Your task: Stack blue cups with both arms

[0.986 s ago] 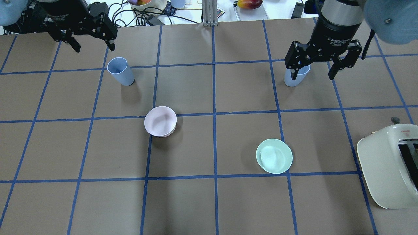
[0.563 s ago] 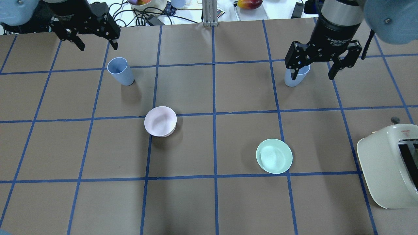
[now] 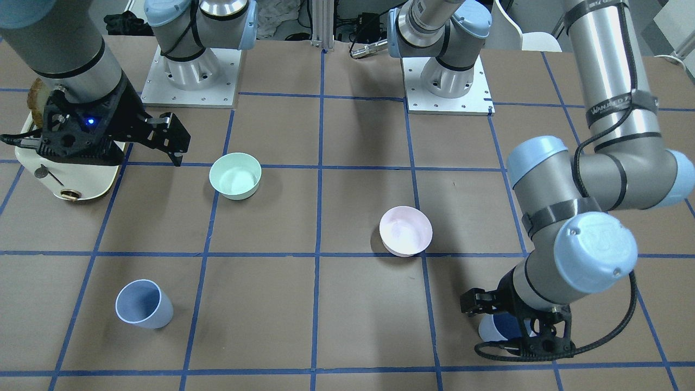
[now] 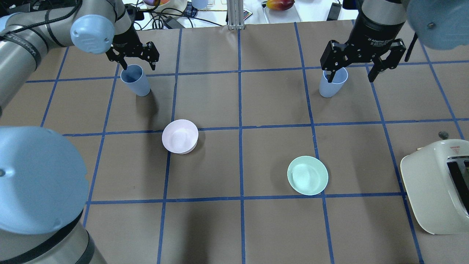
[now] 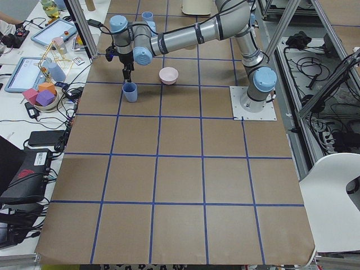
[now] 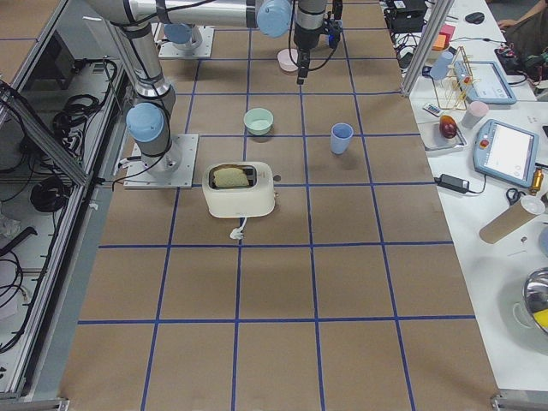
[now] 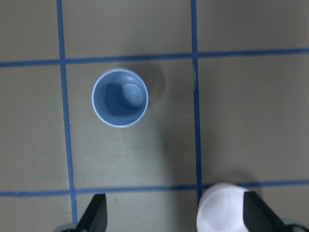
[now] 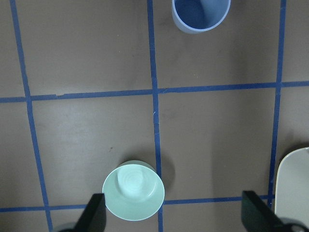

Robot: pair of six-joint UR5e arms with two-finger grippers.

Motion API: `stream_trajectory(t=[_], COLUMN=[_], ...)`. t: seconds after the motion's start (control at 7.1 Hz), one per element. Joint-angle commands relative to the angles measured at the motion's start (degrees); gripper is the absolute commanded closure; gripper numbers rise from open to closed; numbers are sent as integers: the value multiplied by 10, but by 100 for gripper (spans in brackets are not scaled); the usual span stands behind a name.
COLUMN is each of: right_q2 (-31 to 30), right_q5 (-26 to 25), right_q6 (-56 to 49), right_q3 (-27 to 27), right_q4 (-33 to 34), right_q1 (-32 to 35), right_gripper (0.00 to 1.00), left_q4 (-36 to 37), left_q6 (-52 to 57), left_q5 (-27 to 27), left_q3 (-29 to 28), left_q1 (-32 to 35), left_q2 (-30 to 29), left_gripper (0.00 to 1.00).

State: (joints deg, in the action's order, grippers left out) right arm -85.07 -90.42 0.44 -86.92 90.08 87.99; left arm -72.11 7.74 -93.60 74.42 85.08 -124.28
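Observation:
Two pale blue cups stand upright on the brown table. The left cup (image 4: 135, 80) sits at the far left, and my left gripper (image 4: 138, 66) hangs open just above it and slightly beyond its rim. In the left wrist view the cup (image 7: 119, 98) lies ahead of the spread fingertips (image 7: 95, 215). The right cup (image 4: 332, 83) sits at the far right. My right gripper (image 4: 351, 78) is open and empty, held high, well short of it. In the right wrist view this cup (image 8: 200, 14) is at the top edge. In the front view, my left gripper (image 3: 507, 326) partly hides the left cup (image 3: 490, 330).
A pale pink bowl (image 4: 180, 136) sits left of the middle and a mint-green bowl (image 4: 307, 175) right of the middle. A cream toaster (image 4: 438, 185) stands at the right edge. My left arm's elbow (image 4: 36, 179) fills the lower left of the overhead view.
My left arm has swung in and its gripper has moved right and down to just over the left cup. The right gripper has shifted slightly farther back. Cups and bowls have not moved.

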Motion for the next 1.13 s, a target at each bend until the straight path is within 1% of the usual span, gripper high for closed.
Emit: stream_trajectory(t=[0.0, 0.14, 0.28, 0.42, 0.56, 0.7, 0.85, 0.99], right_q2=[16, 24, 46, 85, 112, 143, 171, 195], right_q5=[-13, -13, -10, -12, -6, -3, -3, -2], right_q6=[-2, -3, -6, -46, -91, -104, -105, -105], right_q3=[0, 0, 0, 0, 4, 9, 8, 7], right_q4=[35, 38, 92, 161, 194, 245, 290, 317], right_q1=[-2, -4, -15, -39, -68, -82, -83, -82], right_gripper=[0, 0, 0, 0, 0, 0, 0, 0], left_q4=[4, 5, 5, 6, 7, 8, 1, -2], left_q6=[4, 4, 3, 0, -4, -8, -55, -114], left_q5=[-16, -16, -16, -17, -17, -16, -14, -10], left_q3=[-3, -3, -3, -3, -4, -11, -43, -75], left_q1=[0, 0, 0, 3, 10, 38, 86, 140], left_q2=[-37, -39, -40, -40, -34, -24, -20, -28], left_gripper=[29, 77, 100, 100, 100, 100, 100, 100])
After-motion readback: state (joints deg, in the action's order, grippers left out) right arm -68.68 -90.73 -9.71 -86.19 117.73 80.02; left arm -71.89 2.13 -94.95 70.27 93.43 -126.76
